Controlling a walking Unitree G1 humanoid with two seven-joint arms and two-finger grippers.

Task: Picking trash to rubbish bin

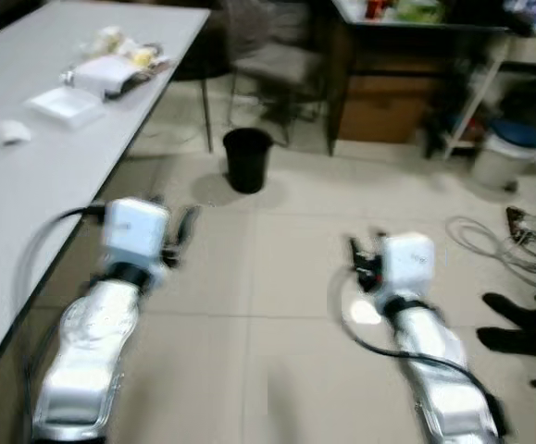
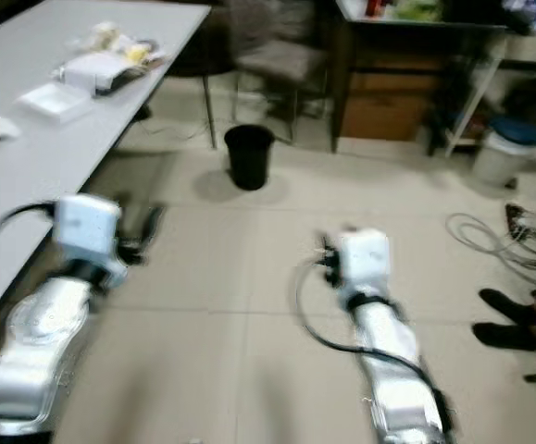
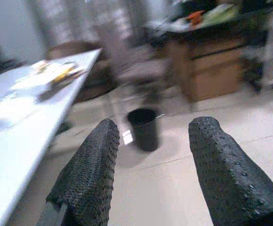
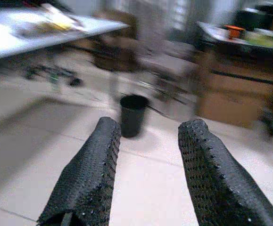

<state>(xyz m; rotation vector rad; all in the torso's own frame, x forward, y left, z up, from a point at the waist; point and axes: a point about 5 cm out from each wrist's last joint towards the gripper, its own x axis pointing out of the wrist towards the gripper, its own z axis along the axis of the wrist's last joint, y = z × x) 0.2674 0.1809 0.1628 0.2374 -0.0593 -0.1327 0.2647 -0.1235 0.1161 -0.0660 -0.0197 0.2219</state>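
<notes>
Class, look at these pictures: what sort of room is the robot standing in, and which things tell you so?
Probably a workshop or lab-type room: a long white table bearing litter, a dark workbench above a cardboard box, and loose cables on the tiled floor.

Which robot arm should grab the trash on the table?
Probably the left gripper: it hangs beside the white table where the trash pile lies. The right gripper is out over open floor. Both jaws are open, holding nothing.

A workroom or lab: long grey table (image 1: 36,194), cluttered bench (image 1: 416,23), loose cables (image 1: 499,242) on tiled floor (image 1: 277,277).
</notes>
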